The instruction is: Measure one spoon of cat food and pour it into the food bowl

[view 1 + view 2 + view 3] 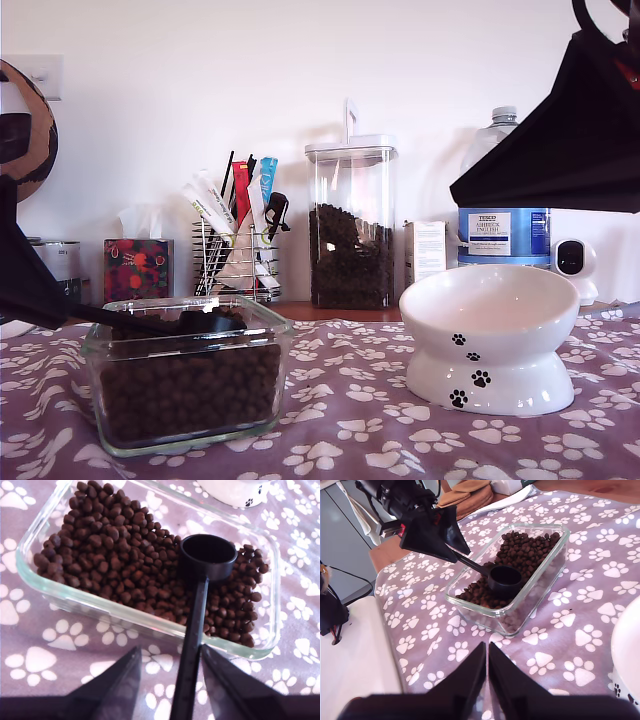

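Note:
My first gripper (170, 652) is shut on the thin handle of the black spoon (207, 555). The spoon's round cup looks empty and rests level at the surface of the cat food (110, 550) in a square clear glass dish (185, 440). In the exterior view the spoon (205, 322) reaches in from that view's left, where my first gripper (55, 305) shows. The white food bowl (490, 340) with black paw prints stands empty at that view's right. My second gripper (486, 647) is shut on nothing and hangs high above the bowl (470, 190).
Along the back stand a tissue box (138, 268), a wire rack of utensils (240, 250), a tall clear canister of kibble (350, 230), a small white box (425, 250), a water bottle (503, 220) and a small white camera (573, 262). A purple paw-print cloth (350, 410) covers the table.

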Action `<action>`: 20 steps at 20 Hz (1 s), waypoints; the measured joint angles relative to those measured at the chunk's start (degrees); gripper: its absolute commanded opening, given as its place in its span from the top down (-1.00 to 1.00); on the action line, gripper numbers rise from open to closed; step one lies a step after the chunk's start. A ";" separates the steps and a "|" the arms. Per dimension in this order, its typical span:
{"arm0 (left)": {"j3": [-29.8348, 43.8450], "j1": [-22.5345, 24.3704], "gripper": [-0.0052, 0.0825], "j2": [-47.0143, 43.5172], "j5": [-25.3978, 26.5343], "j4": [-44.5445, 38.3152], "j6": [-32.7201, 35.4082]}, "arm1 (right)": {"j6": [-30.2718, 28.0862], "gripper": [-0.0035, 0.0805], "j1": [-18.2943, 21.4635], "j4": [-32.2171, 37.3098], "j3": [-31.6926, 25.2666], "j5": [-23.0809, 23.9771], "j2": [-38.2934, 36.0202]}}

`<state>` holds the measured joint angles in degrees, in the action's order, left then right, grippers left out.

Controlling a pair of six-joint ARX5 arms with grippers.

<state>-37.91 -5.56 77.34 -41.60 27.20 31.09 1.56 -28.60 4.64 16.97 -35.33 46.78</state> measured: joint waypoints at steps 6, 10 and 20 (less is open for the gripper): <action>0.00 0.00 0.40 0.00 -0.15 0.04 0.00 | 0.00 0.95 0.00 0.00 0.00 -0.02 0.00; 0.00 0.00 0.51 0.00 -0.17 0.02 0.00 | 0.00 0.95 0.00 0.00 0.00 -0.02 0.00; 0.00 0.02 0.72 0.00 -1.42 0.00 0.00 | 0.00 0.95 0.00 0.00 0.00 0.00 0.00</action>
<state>-37.91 -5.54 77.34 -43.03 27.20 31.09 1.56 -28.60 4.64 16.97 -35.33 46.78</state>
